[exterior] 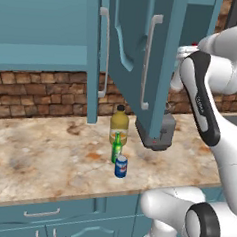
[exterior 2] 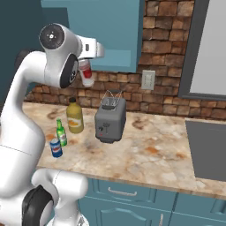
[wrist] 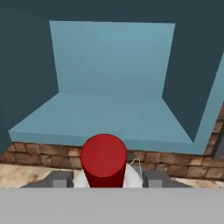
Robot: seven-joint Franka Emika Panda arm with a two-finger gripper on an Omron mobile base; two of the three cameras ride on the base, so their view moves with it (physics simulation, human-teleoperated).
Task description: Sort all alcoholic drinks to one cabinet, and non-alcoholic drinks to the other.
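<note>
While the arm is raised toward the upper cabinet (wrist: 109,109), its gripper (exterior 2: 86,73) is clenched on a red-topped, white-bodied container (wrist: 103,159); exact type of this item cannot be told. In the hand view the container's red top sits between the fingertips (wrist: 59,178), facing the open cabinet's bare shelf and back wall. In the right base view the same item shows red-and-white just below the wrist, at cabinet height, well above the counter (exterior 2: 150,150).

Task items on counter, left base view:
- juice bottle (exterior: 119,121), yellow-orange w/ black cap, upright, nearest the brick wall (exterior: 37,92).
- green bottle (exterior: 117,147), slim, upright, just in front of the juice bottle.
- blue can (exterior: 120,166), upright, just in front of the green bottle, toward the counter edge.

All three stand in a tight row, apart from the gripper and well below it.

Other items: grey toaster (exterior 2: 110,119) on counter, to the right of the drinks in the right base view. Upper cabinet doors (exterior: 139,62) stand open, handles visible. Wall outlet (exterior 2: 148,80) on brick behind the toaster. Lower drawers below the counter are closed.
</note>
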